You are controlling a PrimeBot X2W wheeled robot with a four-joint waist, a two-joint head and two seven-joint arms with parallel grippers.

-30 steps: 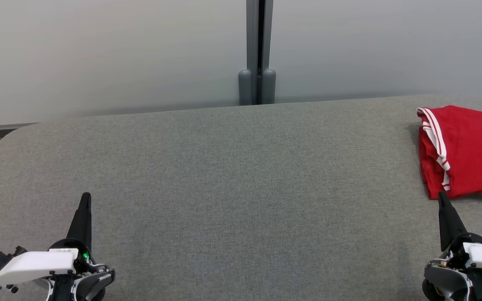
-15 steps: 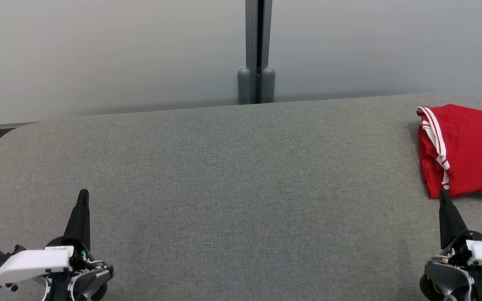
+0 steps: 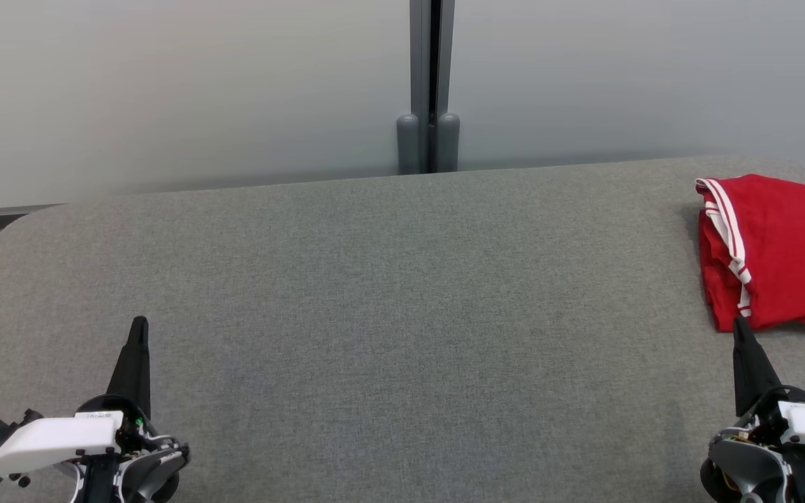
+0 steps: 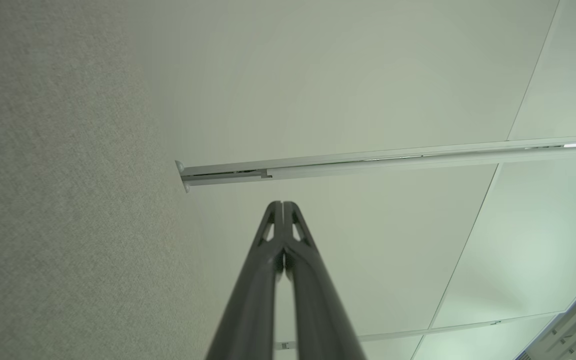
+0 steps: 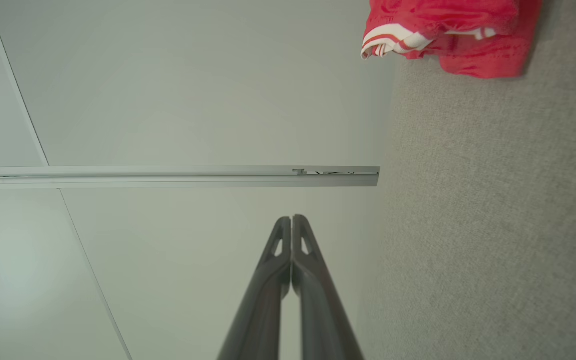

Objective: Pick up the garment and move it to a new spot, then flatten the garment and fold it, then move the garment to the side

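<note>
Left gripper [image 3: 139,330] and right gripper [image 3: 739,330] were noted closed and empty; the garment [image 3: 780,251], lying just ahead of the right jaws, was judged soft, light, best pinched at its near edge.

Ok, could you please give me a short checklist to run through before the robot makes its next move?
1. Left gripper shut, empty: ok.
2. Right gripper shut, empty: ok.
3. Garment lies at the right end of the grey fabric surface: ok.
4. Right gripper clear of garment: ok, per right wrist view.
5. Garment folded flat: cannot tell; head view's edge cuts it off.
</note>
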